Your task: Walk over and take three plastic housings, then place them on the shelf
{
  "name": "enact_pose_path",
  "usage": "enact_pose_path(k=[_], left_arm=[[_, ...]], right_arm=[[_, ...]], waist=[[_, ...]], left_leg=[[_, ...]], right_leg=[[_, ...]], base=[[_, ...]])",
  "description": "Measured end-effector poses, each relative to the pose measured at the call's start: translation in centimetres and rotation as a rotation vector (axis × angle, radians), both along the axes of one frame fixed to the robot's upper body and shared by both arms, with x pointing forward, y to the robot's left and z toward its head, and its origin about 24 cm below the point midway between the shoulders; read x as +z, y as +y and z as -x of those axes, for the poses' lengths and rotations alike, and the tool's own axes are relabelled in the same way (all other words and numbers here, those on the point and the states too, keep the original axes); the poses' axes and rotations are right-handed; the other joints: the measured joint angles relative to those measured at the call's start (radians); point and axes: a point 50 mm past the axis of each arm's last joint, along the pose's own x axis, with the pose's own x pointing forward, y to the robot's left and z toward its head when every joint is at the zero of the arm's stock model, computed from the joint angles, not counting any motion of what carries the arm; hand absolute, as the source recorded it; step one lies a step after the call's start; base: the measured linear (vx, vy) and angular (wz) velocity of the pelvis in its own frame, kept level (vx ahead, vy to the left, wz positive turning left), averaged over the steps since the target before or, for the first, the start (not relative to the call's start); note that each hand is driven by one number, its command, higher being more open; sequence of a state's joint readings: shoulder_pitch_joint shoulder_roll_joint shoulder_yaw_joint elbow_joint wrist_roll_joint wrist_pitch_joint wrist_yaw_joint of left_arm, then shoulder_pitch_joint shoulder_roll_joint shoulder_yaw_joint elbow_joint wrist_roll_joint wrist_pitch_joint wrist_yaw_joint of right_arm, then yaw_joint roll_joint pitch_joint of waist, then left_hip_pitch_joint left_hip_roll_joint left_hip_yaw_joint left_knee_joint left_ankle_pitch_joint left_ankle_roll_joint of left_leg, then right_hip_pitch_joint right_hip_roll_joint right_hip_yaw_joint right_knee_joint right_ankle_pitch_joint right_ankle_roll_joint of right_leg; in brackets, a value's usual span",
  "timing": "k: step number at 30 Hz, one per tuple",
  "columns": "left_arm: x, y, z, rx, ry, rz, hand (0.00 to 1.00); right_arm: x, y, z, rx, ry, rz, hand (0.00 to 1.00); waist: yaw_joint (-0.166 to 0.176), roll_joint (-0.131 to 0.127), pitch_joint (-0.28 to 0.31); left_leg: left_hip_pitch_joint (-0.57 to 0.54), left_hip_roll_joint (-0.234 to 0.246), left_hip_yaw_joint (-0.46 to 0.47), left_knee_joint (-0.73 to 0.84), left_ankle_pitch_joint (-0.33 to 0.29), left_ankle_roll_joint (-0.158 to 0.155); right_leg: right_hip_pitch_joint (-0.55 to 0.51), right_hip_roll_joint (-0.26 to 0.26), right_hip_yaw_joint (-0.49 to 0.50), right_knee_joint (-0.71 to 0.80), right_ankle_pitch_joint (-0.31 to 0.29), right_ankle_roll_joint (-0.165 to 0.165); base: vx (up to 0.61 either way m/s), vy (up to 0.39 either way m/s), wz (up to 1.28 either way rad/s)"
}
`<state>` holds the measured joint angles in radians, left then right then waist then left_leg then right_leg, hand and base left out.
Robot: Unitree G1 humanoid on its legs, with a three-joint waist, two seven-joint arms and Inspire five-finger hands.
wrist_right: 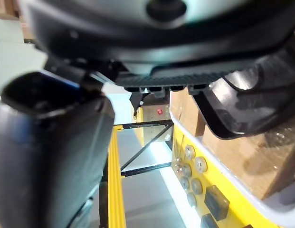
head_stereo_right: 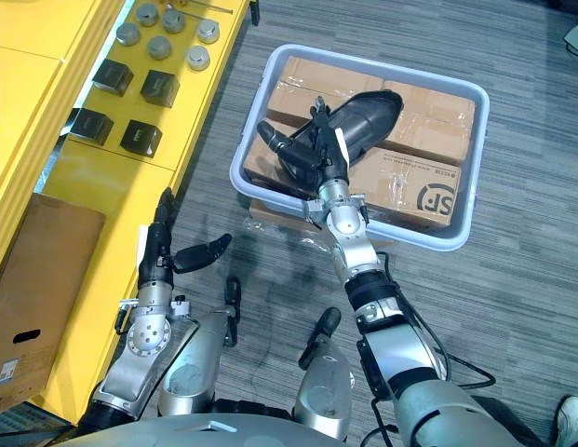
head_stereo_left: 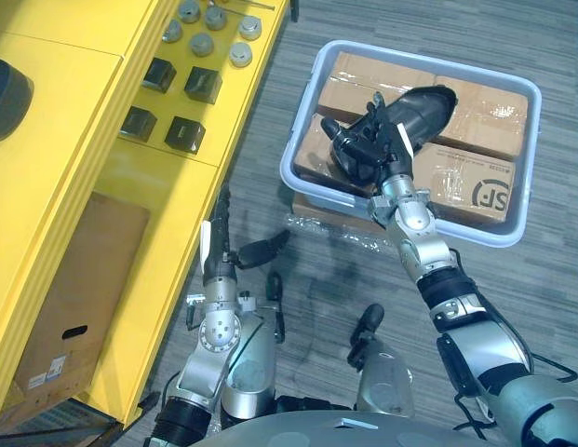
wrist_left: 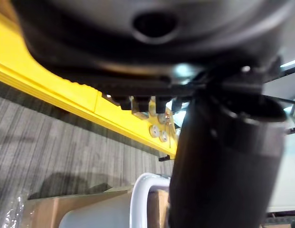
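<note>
A black plastic housing (head_stereo_left: 426, 107) lies across the cardboard boxes (head_stereo_left: 479, 119) inside a grey-blue bin (head_stereo_left: 512, 228) on the floor. My right hand (head_stereo_left: 361, 142) is at the housing's near end, fingers open over it and the white-covered thumb against its side. In the right wrist view the housing (wrist_right: 242, 109) shows dark just past the fingers. My left hand (head_stereo_left: 217, 237) hangs beside the edge of the yellow shelf (head_stereo_left: 168, 186), fingers straight, thumb sticking out, nothing in it.
On the yellow shelf stand several black square blocks (head_stereo_left: 203, 84) and silver round parts (head_stereo_left: 202, 44). A cardboard box (head_stereo_left: 74, 307) sits on the level below. Crumpled clear wrap (head_stereo_left: 340, 233) lies on the grey floor by the bin.
</note>
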<state>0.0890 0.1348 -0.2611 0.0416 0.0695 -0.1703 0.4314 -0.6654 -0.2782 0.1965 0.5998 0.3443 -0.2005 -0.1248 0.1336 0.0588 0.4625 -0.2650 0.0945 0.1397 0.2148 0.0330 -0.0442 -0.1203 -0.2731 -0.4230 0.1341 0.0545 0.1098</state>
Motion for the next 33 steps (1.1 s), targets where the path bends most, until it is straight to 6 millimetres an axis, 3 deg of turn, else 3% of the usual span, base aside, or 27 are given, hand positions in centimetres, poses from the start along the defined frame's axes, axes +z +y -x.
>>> enact_pose_path(k=[8, 24, 33], left_arm=[[-0.9, -1.1, 0.3, -0.065, 0.044, 0.014, 1.0], [-1.1, -1.2, 0.4, -0.097, 0.057, -0.009, 1.0], [-1.5, -0.6, 0.6, -0.118, 0.089, -0.043, 1.0]], right_arm=[[-2.7, -2.1, -0.1, -0.172, 0.18, -0.039, 1.0], [-2.0, -6.1, -0.2, -0.279, 0.235, -0.048, 1.0], [-1.0, -9.2, 0.4, -0.321, 0.241, -0.004, 1.0]], waist=[[-0.005, 0.003, 0.001], [-0.024, -0.004, 0.001], [-0.029, -0.043, 0.012]], left_leg=[[0.03, -0.006, 0.006, -0.064, 0.034, -0.007], [0.035, 0.007, 0.03, -0.06, 0.033, -0.007], [0.043, 0.026, 0.045, -0.049, 0.024, -0.017]], right_leg=[[0.0, -0.003, -0.001, -0.003, 0.0, 0.0], [0.001, 0.012, 0.018, -0.016, 0.01, 0.006], [0.002, 0.035, 0.04, -0.028, 0.016, -0.003]], base=[[-0.02, -0.001, -0.01], [0.01, -0.005, -0.03], [0.0, -0.009, -0.09]])
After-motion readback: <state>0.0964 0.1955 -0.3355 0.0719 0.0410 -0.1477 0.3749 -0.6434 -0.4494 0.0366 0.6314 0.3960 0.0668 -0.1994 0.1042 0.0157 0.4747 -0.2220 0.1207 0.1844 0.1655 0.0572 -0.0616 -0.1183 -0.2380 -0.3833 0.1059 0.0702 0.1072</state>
